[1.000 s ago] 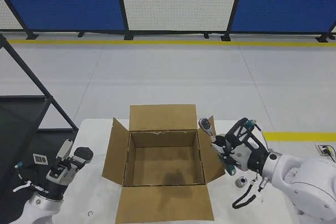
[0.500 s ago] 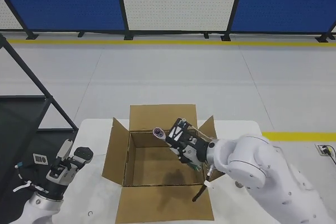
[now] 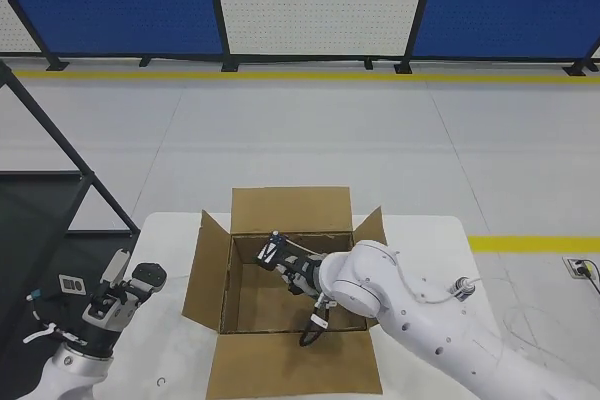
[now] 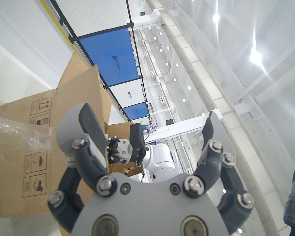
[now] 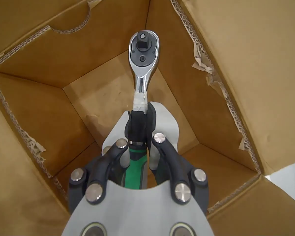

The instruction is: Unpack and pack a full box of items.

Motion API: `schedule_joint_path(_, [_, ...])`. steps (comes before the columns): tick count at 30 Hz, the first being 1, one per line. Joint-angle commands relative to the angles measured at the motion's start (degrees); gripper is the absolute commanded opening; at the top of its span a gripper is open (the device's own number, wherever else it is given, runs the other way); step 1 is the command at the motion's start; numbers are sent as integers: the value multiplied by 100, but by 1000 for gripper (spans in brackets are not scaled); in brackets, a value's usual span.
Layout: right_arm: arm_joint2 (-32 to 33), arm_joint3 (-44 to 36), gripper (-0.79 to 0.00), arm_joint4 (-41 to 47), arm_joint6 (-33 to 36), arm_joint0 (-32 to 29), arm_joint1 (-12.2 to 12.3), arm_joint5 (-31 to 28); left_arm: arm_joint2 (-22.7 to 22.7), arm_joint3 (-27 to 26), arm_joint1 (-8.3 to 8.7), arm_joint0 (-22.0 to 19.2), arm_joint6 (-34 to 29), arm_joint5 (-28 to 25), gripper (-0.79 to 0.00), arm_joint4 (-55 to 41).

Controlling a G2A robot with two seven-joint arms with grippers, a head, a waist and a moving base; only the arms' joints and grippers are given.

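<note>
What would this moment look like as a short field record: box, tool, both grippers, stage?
box: cardboard box on the white table, all four flaps folded open
tool: ratchet wrench, green handle, head pointing down into the box
right gripper: shut on the wrench's handle, inside the box opening
left gripper: open, holding nothing, outside the box by a side flap
stage: wrench inside the box, not yet released

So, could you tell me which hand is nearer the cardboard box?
Right. The right hand is inside the box, gripping a ratchet; the left hand sits apart, off to its side.
</note>
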Motion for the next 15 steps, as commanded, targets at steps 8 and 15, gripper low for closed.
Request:
schedule_joint_path(8, [10, -17, -785, -2, 4, -5, 8, -3, 0, 0, 0, 0, 0, 0, 0, 0])
schedule_joint_path(15, [0, 491, -785, 85, -269, -167, -107, -5, 0, 0, 0, 0, 0, 0, 0, 0])
